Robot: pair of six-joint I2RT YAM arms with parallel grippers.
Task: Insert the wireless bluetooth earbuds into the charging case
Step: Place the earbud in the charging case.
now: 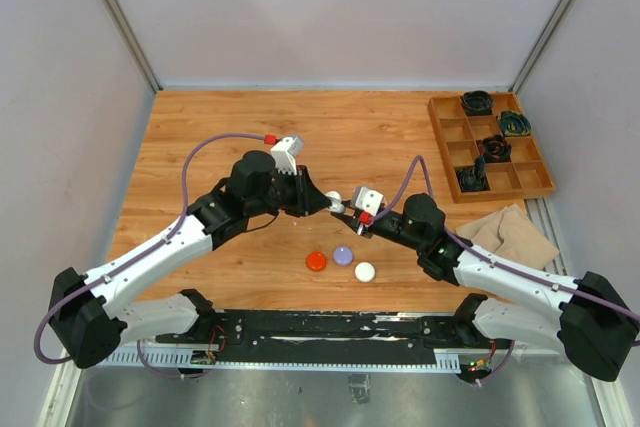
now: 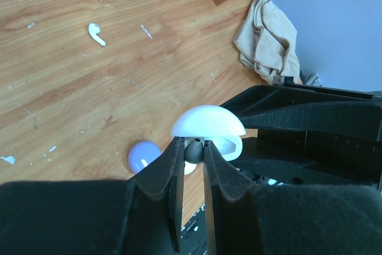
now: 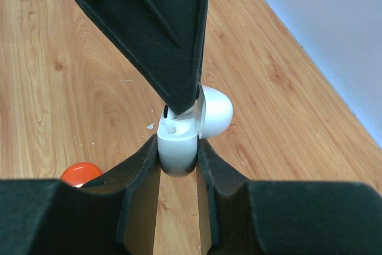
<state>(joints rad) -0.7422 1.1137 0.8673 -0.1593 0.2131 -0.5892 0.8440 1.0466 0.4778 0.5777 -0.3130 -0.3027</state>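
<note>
Left wrist view: left jaws clenched on, seemingly, an earbud (image 2: 193, 149) at the open charging case (image 2: 209, 123), itself gripped by the right jaws above the worktop (image 2: 71, 100); misaligned, it could jam or drop.

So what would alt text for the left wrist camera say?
The left gripper pinches a tiny grey-tipped earbud at the mouth of an open white charging case. A loose white earbud, a lilac puck and a beige cloth lie on the wooden table.
</note>
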